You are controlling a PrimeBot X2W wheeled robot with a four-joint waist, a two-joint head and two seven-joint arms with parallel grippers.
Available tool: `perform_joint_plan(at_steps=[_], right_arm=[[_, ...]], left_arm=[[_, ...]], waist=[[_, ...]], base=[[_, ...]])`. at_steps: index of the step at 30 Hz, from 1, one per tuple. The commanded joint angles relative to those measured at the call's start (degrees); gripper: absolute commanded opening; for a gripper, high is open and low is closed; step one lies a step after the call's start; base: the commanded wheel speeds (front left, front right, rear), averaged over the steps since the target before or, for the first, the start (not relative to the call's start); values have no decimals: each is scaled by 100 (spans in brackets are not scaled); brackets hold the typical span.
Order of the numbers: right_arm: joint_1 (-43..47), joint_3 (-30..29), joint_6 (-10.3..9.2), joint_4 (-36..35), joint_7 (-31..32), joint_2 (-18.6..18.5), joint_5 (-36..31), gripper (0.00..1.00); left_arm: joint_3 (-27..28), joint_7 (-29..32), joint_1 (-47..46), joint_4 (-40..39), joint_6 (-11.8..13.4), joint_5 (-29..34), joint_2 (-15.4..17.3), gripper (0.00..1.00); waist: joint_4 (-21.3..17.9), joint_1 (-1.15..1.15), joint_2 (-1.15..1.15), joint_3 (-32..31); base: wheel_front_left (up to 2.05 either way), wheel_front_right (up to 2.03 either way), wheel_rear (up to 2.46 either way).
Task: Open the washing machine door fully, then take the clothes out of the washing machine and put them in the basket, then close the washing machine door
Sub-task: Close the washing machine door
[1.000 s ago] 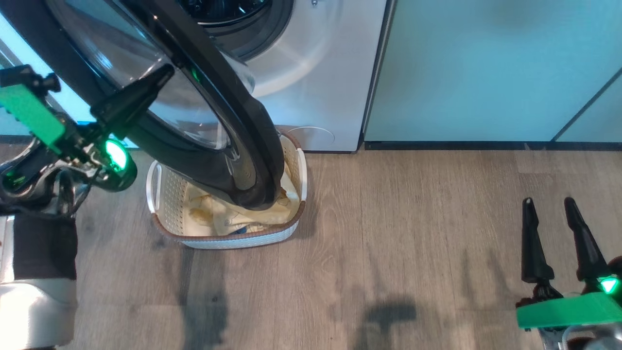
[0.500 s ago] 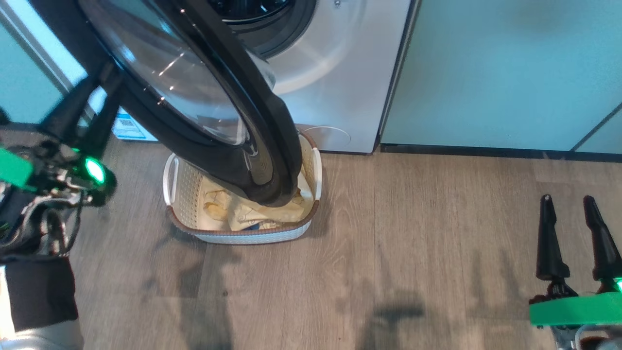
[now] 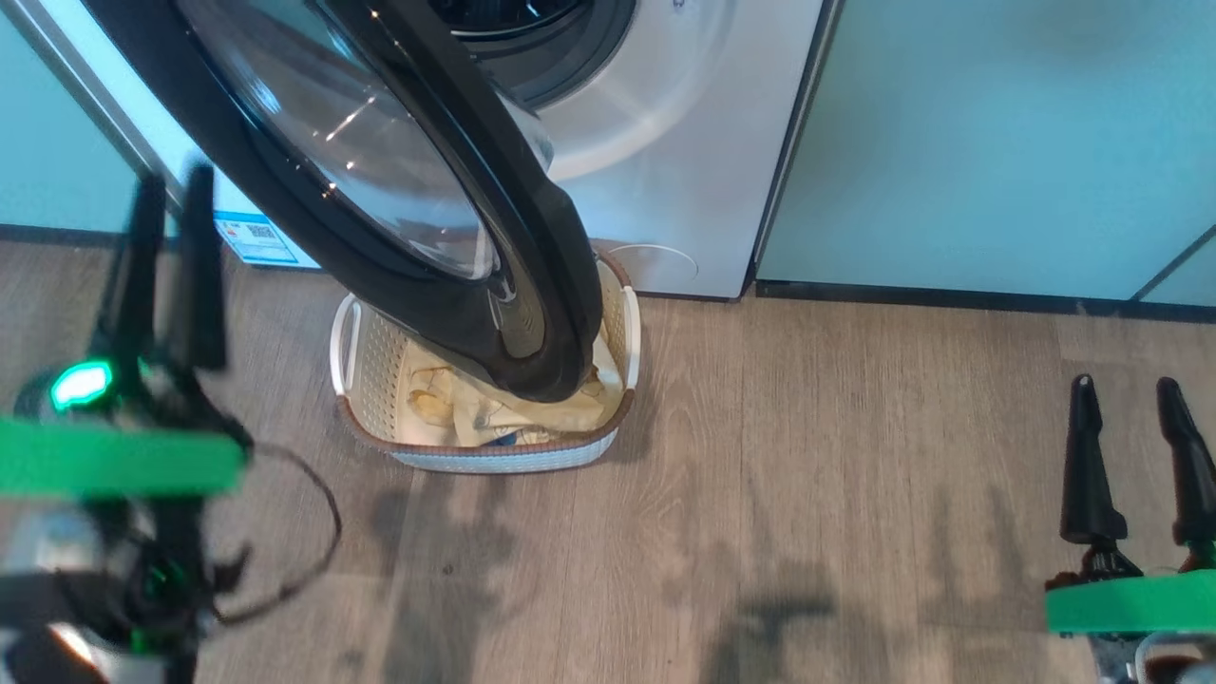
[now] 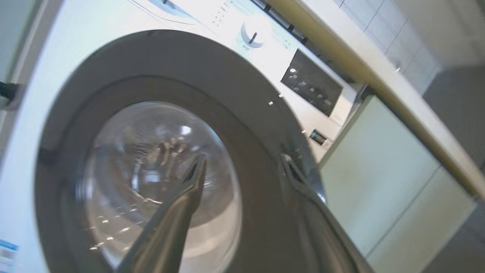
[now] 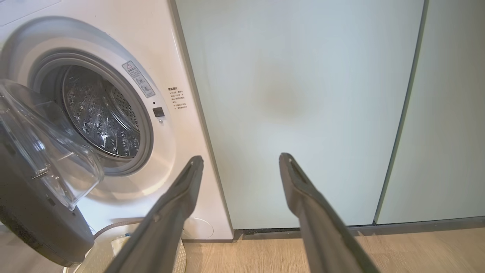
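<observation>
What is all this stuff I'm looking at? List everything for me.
washing machine: one, white, at the back.
door: one, black rim, clear glass, open above the basket.
basket: one, cream, brown rim, on the floor.
clothes: count unclear, pale yellow, in the basket.
cabinet panels: several, pale green, right of the machine.
floor: one, grey-brown wood.
left gripper: one, dark, open, left of the door.
right gripper: one, dark, open, lower right.

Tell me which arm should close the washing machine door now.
Left. The left gripper, open, is at the outer side of the washing machine door. The right gripper is far to the right, before the cabinets. The clothes lie in the basket; the drum looks empty.
</observation>
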Motion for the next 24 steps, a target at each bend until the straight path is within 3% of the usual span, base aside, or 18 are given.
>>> perform_joint_plan(at_steps=[1, 7, 8, 13, 17, 24], right_arm=[[-176, 104, -16, -227, -53, -18, -31, 100], [-78, 114, -16, -277, -53, -18, -42, 100], [-78, 114, -16, -277, -53, -18, -42, 100], [36, 140, -16, -271, -53, -18, -47, 100], [140, 178, -16, -256, -53, -18, -80, 100], [287, 236, -16, -243, -53, -18, -222, 100]], left_arm=[[68, -396, 45, 12, -12, 516, 280, 100], [207, -765, 332, 318, 143, 2512, -186, 100], [207, -765, 332, 318, 143, 2512, -186, 100], [355, -769, 752, 401, 220, 3674, -621, 100], [283, -770, 1105, 640, 244, 4182, -783, 100], [220, -770, 1415, 1108, 262, 4428, -915, 100]], waist=[[-9, 0, 0, -23], [-19, 0, 0, -67], [-19, 0, 0, -67], [-80, 0, 0, -156], [-135, 0, 0, -256], [-170, 0, 0, -374]], base=[[0, 0, 0], [0, 0, 0], [0, 0, 0], [0, 0, 0], [0, 0, 0], [0, 0, 0]])
